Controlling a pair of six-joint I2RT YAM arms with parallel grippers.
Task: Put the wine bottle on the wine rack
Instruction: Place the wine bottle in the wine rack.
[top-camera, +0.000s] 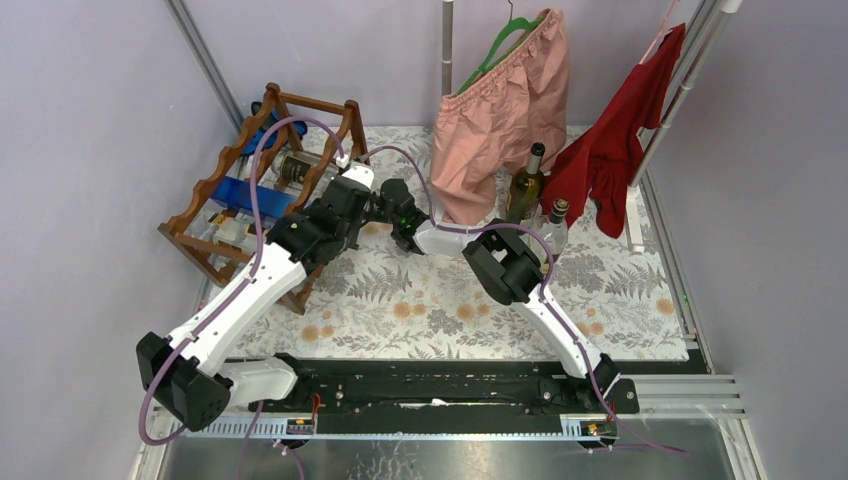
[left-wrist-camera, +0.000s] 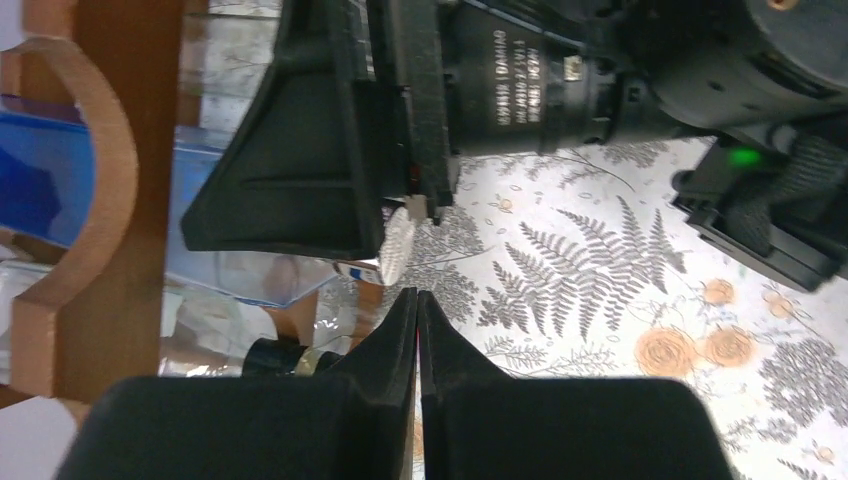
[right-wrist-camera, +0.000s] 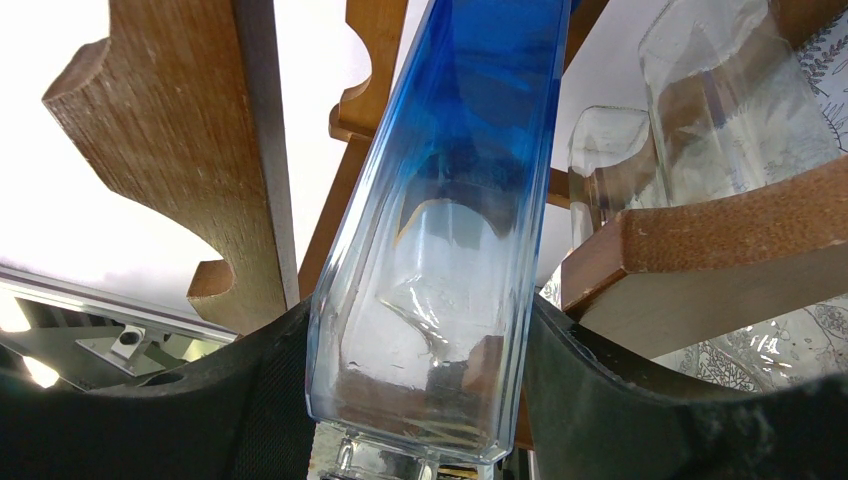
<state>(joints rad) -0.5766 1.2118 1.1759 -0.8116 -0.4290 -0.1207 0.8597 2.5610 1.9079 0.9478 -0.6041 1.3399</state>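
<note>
Wine rack (top-camera: 262, 195) stands at the far-left of the counter (top-camera: 640, 300), against the wall; several tiers, scalloped rails. Both arms reach to its right end.

Right arm (top-camera: 560, 320): jaws pinching the wine bottle (right-wrist-camera: 450, 230), 1 on each side of its clear, square-sided end. Glass shades from clear to blue. The body runs in between the rack's rails; in the top view the blue part lies across a middle tier. Cannot tell whether it rests fully on the rails.

Left arm (top-camera: 240, 300): jaws pressed together, nothing between them, over the fern-print cloth just beside the right wrist.

Clear bottles (right-wrist-camera: 720, 110) lie in neighbouring slots. 2 standing bottles (top-camera: 527, 185) are near the hanging pink shorts (top-camera: 500, 110).
</note>
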